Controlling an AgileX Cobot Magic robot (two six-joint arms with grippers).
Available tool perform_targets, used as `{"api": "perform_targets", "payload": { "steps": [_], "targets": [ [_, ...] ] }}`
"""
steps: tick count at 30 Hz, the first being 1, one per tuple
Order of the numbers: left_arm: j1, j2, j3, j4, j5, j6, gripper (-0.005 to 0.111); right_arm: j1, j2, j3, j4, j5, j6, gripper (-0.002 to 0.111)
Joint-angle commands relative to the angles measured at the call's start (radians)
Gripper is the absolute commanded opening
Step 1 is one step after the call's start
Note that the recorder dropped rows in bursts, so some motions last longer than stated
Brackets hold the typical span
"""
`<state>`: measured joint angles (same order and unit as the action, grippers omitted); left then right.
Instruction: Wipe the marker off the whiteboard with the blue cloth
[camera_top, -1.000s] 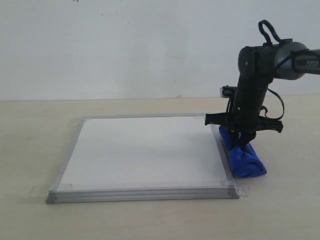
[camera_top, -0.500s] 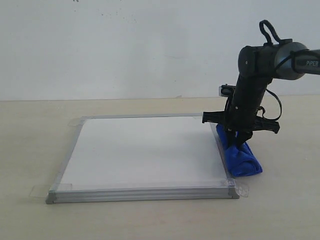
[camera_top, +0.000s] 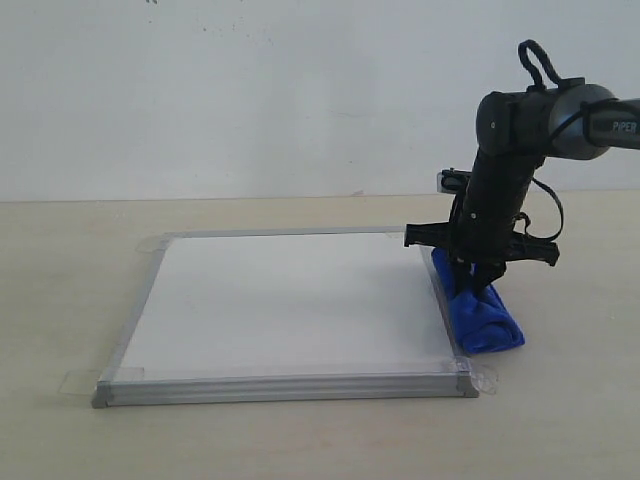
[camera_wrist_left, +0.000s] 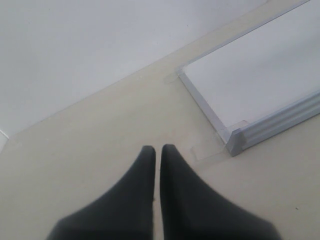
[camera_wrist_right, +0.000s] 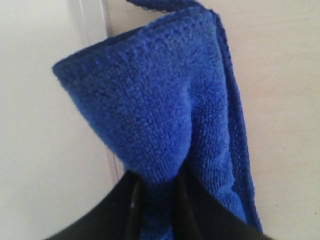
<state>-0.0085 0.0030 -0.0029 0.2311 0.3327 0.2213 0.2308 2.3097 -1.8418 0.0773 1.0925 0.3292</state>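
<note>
The whiteboard (camera_top: 290, 305) lies flat on the table, its white face bare; no red marker line shows on it in any view. The blue cloth (camera_top: 478, 308) lies bunched along the board's right frame edge, mostly on the table. My right gripper (camera_top: 478, 275) comes down from above and is shut on the cloth's upper fold. In the right wrist view the cloth (camera_wrist_right: 170, 115) fills the frame, pinched between the dark fingers (camera_wrist_right: 200, 210), beside the board's frame (camera_wrist_right: 92, 25). My left gripper (camera_wrist_left: 157, 150) is shut and empty, near the board's corner (camera_wrist_left: 235, 142).
The light wooden table (camera_top: 300, 440) runs around the board. Clear tape tabs (camera_top: 78, 381) stick out at the board's corners. A white wall (camera_top: 250, 90) stands behind. The right arm's black body (camera_top: 515, 150) rises above the board's right edge.
My right gripper has shifted slightly left and back, dragging the cloth closer against the board's right frame. In the last half second it has barely moved.
</note>
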Motion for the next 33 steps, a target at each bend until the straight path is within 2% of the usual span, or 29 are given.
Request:
{"api": "perform_targets", "payload": {
  "steps": [1,3,5,14,19,20,21,22,23,24,33],
  "targets": [
    [-0.002,-0.003,0.003,-0.002,-0.004,0.005,0.004,-0.002,-0.009,0.004,-0.025,-0.005,0.013,0.038],
    [-0.002,-0.003,0.003,-0.002,-0.004,0.005,0.004,-0.002,-0.009,0.004,-0.027,-0.009,0.040,0.049],
    [-0.002,-0.003,0.003,-0.002,-0.004,0.005,0.004,-0.002,-0.009,0.004,-0.027,-0.015,0.042,0.053],
    [-0.002,-0.003,0.003,-0.002,-0.004,0.005,0.004,-0.002,-0.035,0.004,-0.031,0.013,0.040,0.054],
    [-0.002,-0.003,0.003,-0.002,-0.004,0.005,0.004,-0.002,-0.143,0.004,-0.077,0.011,0.034,0.053],
    [-0.002,-0.003,0.003,-0.002,-0.004,0.005,0.004,-0.002,-0.151,0.004,-0.086,0.015,0.034,0.051],
    [-0.002,-0.003,0.003,-0.002,-0.004,0.005,0.004,-0.002,-0.155,0.004,-0.086,0.036,0.030,0.038],
    [-0.002,-0.003,0.003,-0.002,-0.004,0.005,0.004,-0.002,-0.155,0.004,-0.086,0.041,0.025,0.031],
    [-0.002,-0.003,0.003,-0.002,-0.004,0.005,0.004,-0.002,-0.145,0.004,-0.086,0.049,0.008,0.012],
    [-0.002,-0.003,0.003,-0.002,-0.004,0.005,0.004,-0.002,-0.134,0.004,-0.086,0.052,0.000,-0.001],
    [-0.002,-0.003,0.003,-0.002,-0.004,0.005,0.004,-0.002,0.006,0.006,-0.088,0.041,-0.026,0.001]
  ]
}}
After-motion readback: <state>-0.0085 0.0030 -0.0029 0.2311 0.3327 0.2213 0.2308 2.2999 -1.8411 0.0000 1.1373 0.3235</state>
